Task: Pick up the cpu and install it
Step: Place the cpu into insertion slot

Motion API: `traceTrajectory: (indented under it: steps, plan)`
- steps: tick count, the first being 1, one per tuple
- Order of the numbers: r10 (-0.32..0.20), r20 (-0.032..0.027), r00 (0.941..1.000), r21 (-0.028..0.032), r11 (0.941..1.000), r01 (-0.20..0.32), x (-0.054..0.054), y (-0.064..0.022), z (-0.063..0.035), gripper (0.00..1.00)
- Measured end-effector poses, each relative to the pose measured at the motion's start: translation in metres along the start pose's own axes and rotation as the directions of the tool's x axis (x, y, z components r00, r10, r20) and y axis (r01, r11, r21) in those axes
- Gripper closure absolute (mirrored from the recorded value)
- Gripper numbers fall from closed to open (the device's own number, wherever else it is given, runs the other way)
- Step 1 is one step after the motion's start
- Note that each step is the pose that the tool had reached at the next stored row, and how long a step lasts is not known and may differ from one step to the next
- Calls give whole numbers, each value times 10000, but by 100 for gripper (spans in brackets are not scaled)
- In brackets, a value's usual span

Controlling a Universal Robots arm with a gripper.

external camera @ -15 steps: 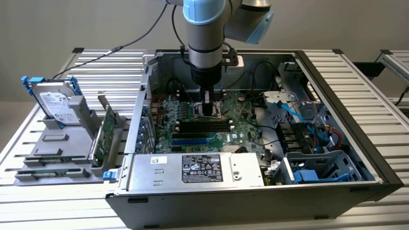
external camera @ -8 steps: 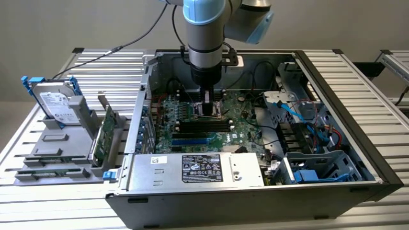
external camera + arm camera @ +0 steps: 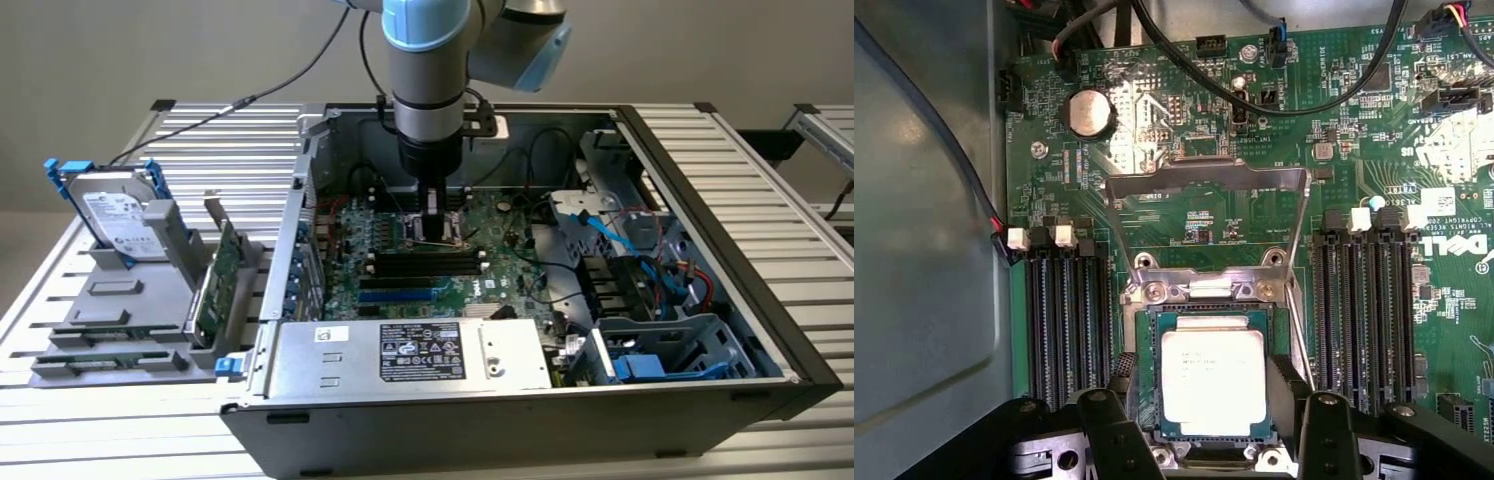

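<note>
A Universal Robots arm (image 3: 427, 70) reaches straight down into an open computer case (image 3: 747, 300) standing on a slatted metal bench (image 3: 747, 140), its gripper (image 3: 437, 215) poised low over the green motherboard (image 3: 501, 250). In the wrist view, the cpu (image 3: 1212, 380), a flat square chip with a dull silver top, lies level in its socket (image 3: 1144, 335) between two banks of black memory slots (image 3: 1064, 320). The socket's metal retention frame (image 3: 1204, 180) is swung open and stands up clear of the chip, hinged at the socket edge farther from the gripper. The gripper (image 3: 1214, 415) is spread wide, one dark finger on each side of the chip, and it has hold of nothing; whether the fingertips (image 3: 1116, 425) brush the socket's edges cannot be made out. A round coin battery (image 3: 1090, 112) sits on the board beyond the frame, with black cables (image 3: 1334, 95) looping above it. In the exterior view, a silver power supply (image 3: 414, 355) with a dark label runs along the near side of the case. On the exterior view's left, well apart from the case, a grey holder (image 3: 120, 300) carries an upright hard drive (image 3: 114, 215) in a blue bracket and green card boards (image 3: 220, 280) set on edge
</note>
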State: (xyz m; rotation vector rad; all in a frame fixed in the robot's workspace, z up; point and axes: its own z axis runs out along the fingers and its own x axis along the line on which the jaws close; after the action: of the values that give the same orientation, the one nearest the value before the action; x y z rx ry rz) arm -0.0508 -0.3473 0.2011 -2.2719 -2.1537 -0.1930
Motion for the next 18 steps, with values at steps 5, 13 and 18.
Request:
traceTrajectory:
  steps: [5,13,18]
  plan:
    - [1,0,10000,4,10000,-1,4,3,-32,37]
    - [1,-1,10000,12,10000,-1,28,27,-297,37]
    - [3,0,10000,28,10000,-3,48,49,-510,37]
